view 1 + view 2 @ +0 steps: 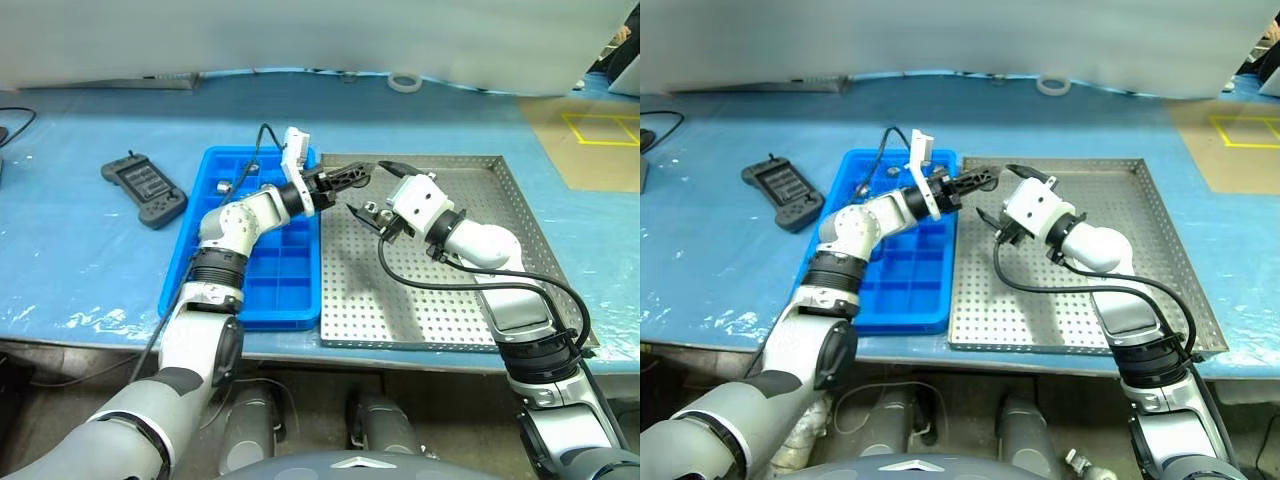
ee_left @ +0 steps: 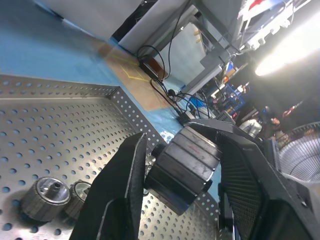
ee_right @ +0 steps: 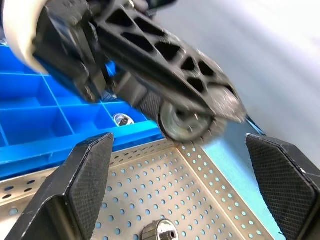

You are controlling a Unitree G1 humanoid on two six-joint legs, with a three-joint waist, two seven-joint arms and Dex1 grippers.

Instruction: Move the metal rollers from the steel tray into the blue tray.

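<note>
- One of the metal rollers (image 3: 186, 121) pinched in left gripper (image 1: 352, 178), raised over steel tray (image 1: 500, 260) near blue tray (image 1: 290, 290); probably a hand-over just finished.
- Right gripper (image 1: 368, 215) spread wide and empty, just beside.
- More rollers (image 2: 47, 197) lying on steel tray; some (image 1: 224, 185) already in blue tray.
- Both trays on blue-covered table (image 1: 80, 250), controller (image 1: 145, 190) and tape ring (image 1: 405, 82) well apart.

Head views look down, wrist views close over steel tray (image 1: 480, 300)
</note>
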